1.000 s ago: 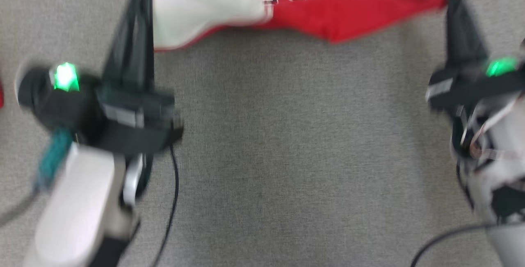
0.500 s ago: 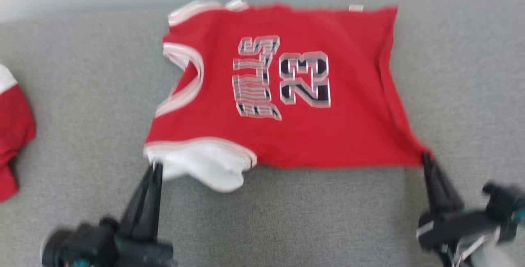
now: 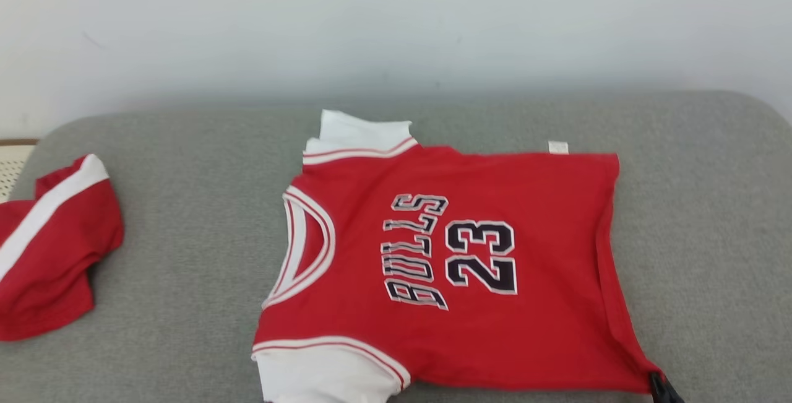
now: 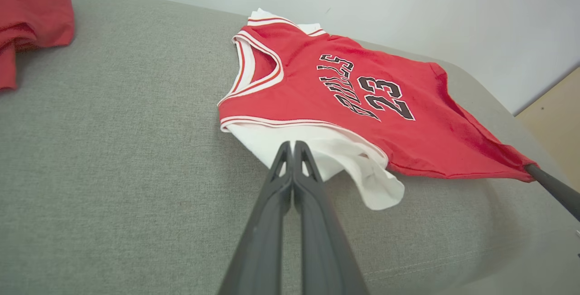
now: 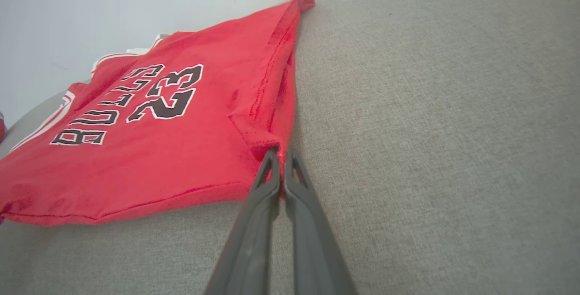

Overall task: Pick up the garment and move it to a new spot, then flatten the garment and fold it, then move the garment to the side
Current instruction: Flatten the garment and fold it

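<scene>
Background: plain pale wall (image 3: 396,19) above a wide grey fabric cushion (image 3: 185,254) with rounded far corners. In the left wrist view, a strip of light wood floor (image 4: 553,123) beyond the cushion's edge.

On the cushion, near its middle: the garment (image 3: 544,217), a red jersey with white sleeves, spread front-up and turned sideways (neck toward the robot's left, hem toward its right). Mostly flat, with a low ridge of cloth along the hem side. Near hem corner drawn out into a taut point.

At the cushion's left end: second red garment (image 3: 49,248), white-striped and bunched, well apart from the jersey.

Across the chest: print (image 3: 451,254), "BULLS" and "23" in dark characters edged white.

On the jersey's left side: neckline (image 3: 306,248), a curved opening trimmed in white and red.

Nearest the robot: near sleeve (image 4: 362,172), white, loosely rumpled, its end spilling past the red body. Toward the wall: far sleeve (image 3: 362,130), white, lying flat.

At the near sleeve: left gripper (image 4: 292,147), fingers pressed together, tips pinching the white fabric, low over the cushion.

At the near hem corner: right gripper (image 5: 281,157), fingers pressed together on the red cloth, fabric gathered between the tips.

Along the far edge, near the hem: small white label (image 3: 557,147).
</scene>
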Tool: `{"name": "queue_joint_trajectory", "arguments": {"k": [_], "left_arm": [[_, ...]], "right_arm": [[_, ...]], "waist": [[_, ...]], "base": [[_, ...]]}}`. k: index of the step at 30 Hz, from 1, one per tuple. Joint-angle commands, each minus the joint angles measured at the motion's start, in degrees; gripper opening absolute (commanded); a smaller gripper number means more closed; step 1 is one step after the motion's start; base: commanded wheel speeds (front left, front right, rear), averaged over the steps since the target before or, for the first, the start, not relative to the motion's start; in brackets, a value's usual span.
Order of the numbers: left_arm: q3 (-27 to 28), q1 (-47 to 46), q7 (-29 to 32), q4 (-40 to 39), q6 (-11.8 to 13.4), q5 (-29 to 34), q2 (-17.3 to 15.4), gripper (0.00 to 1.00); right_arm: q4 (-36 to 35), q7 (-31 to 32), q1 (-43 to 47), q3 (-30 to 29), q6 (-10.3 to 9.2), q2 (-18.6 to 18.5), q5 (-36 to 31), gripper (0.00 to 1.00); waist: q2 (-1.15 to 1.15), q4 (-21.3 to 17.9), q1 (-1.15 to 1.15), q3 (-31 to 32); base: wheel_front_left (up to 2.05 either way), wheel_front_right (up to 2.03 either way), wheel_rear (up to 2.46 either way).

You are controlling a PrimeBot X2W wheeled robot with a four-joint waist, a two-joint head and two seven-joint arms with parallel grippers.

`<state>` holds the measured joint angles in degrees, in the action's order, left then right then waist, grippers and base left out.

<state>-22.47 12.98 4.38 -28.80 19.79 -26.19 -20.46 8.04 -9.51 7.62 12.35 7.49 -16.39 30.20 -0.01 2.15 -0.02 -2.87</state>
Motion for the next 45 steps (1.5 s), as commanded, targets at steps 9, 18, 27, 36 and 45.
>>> {"name": "queue_joint_trajectory", "arguments": {"k": [9, 18, 27, 36, 45], "left_arm": [[-1.28, 4.41, 5.73, -2.54, 0.41, -2.82, -2.12, 0.00], [-0.34, -2.34, 6.55, -1.10, -2.12, -1.70, -3.91, 0.00], [-0.01, -15.27, 7.07, 6.50, -6.08, -1.79, -3.21, 0.00], [1.16, -26.38, 3.51, 17.48, -9.36, -3.62, 0.11, 0.00], [2.15, -33.60, -0.40, 25.77, -11.06, -3.74, 1.92, 0.00]], "right_arm": [[-8.76, 7.76, 9.52, -7.24, 0.01, 4.97, -5.94, 0.00], [-11.32, 12.59, 7.89, -9.18, 0.01, 6.21, -6.44, 0.00], [-10.77, 14.53, 0.67, -8.61, 0.01, 5.45, -5.47, 0.00], [-4.99, 14.24, -9.85, -5.60, 0.02, 3.09, -3.08, 0.00], [1.96, 12.93, -19.47, 0.28, 0.01, -0.36, -1.36, 0.00]], "waist": [[0.01, 2.98, 0.02, 2.63], [0.01, 1.17, 0.02, 1.61], [0.01, -1.65, 0.02, -0.69], [0.01, -3.33, 0.02, -4.81], [0.01, -3.49, 0.02, -7.89]], "base": [[0.00, 0.00, 0.00], [0.00, 0.00, 0.00], [0.00, 0.00, 0.00], [0.00, 0.00, 0.00], [0.00, 0.00, 0.00]]}}
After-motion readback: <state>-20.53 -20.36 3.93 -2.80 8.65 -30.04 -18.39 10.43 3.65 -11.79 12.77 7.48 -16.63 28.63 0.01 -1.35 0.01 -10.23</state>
